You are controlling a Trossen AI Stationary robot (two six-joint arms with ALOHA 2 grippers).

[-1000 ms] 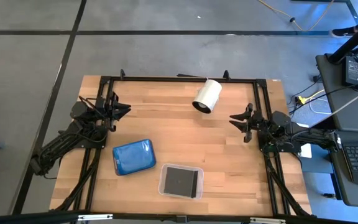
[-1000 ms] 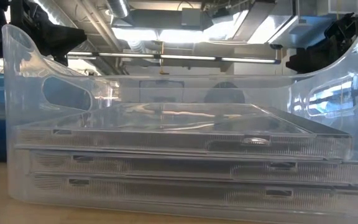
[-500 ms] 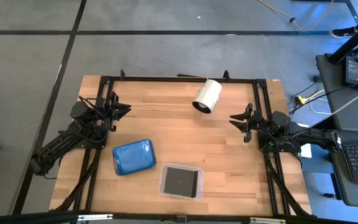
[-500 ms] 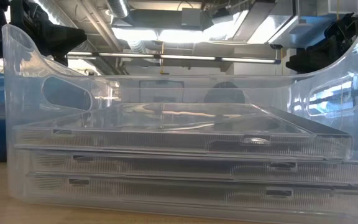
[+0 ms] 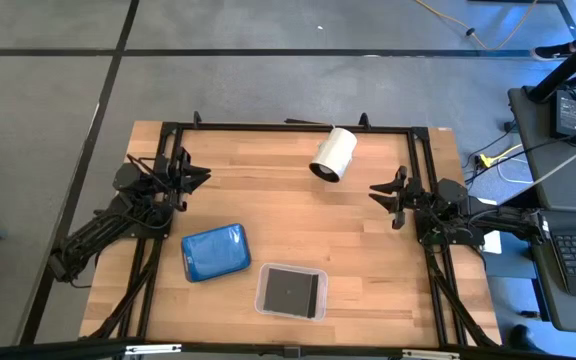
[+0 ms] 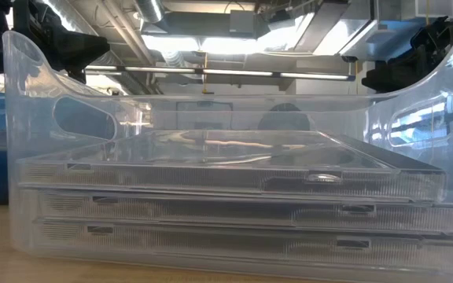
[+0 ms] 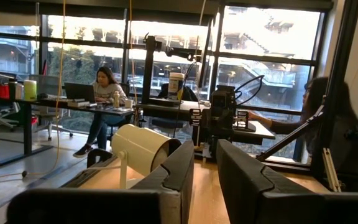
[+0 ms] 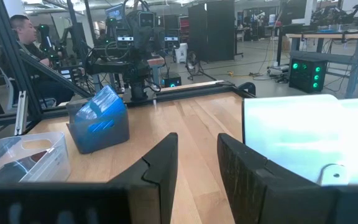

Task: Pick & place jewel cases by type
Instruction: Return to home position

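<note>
On the light wooden table (image 5: 268, 200) the dark grey-black jewel cases (image 5: 291, 291) lie inside the clear rounded-corner plastic tray (image 5: 262, 300). This tray stands near the table's lower edge in the high view, about in the middle. The low view looks through the tray's wall and shows three flat cases stacked one on another. Just to the left of it, near but not touching, the translucent blue jewel cases (image 5: 215, 251) sit in the dark grey rounded-corner tray (image 8: 101, 134). In the right wrist view these blue cases lean at a tilt and rise above the tray's wall. A white cylinder (image 5: 333, 153) is held up at a tilt on a bracket near the opposite edge of the table, well apart from both trays. The left gripper (image 5: 183, 178) is over the left part of the table. Its two dark fingers (image 7: 179, 168) are a little parted, with a narrow gap, and nothing is between them. The right gripper (image 5: 388, 197) is over the right part, facing the left one. Its fingers (image 8: 160, 162) are also slightly spread and hold nothing. Both grippers are well apart from the jewel cases. In the room behind, a person (image 7: 104, 93) sits at a desk.
</note>
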